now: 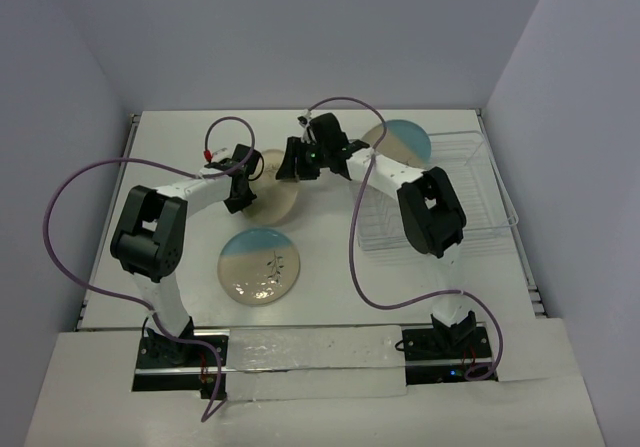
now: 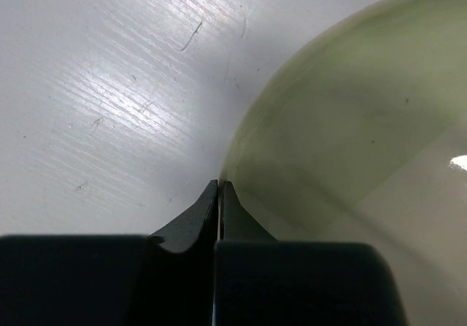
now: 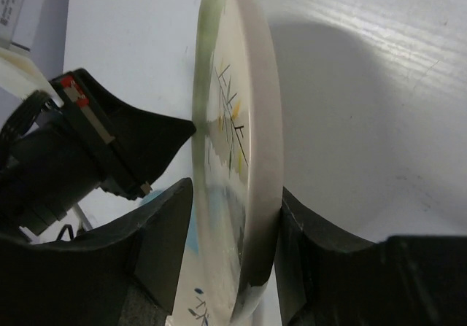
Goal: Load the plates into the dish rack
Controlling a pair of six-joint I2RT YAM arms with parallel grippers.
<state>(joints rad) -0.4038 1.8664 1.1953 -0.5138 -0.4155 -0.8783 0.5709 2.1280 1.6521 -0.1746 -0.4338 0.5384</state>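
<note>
A green-and-cream plate (image 1: pixel 272 199) lies left of the table's middle; it also shows in the left wrist view (image 2: pixel 350 122) and, with its sprig drawing, in the right wrist view (image 3: pixel 233 107). My right gripper (image 1: pixel 293 162) (image 3: pixel 235 191) is closing on its far right rim, one finger above and one beneath. My left gripper (image 1: pixel 240 189) (image 2: pixel 220 184) is shut on the plate's left rim, holding it. A blue-and-cream plate (image 1: pixel 260 265) lies flat near the front. Another (image 1: pixel 403 140) sits at the far left corner of the wire dish rack (image 1: pixel 480 182).
The rack takes up the right side of the table, close to the right wall. Purple cables (image 1: pixel 352 247) loop over the table from both arms. White walls close in the table at the back and both sides.
</note>
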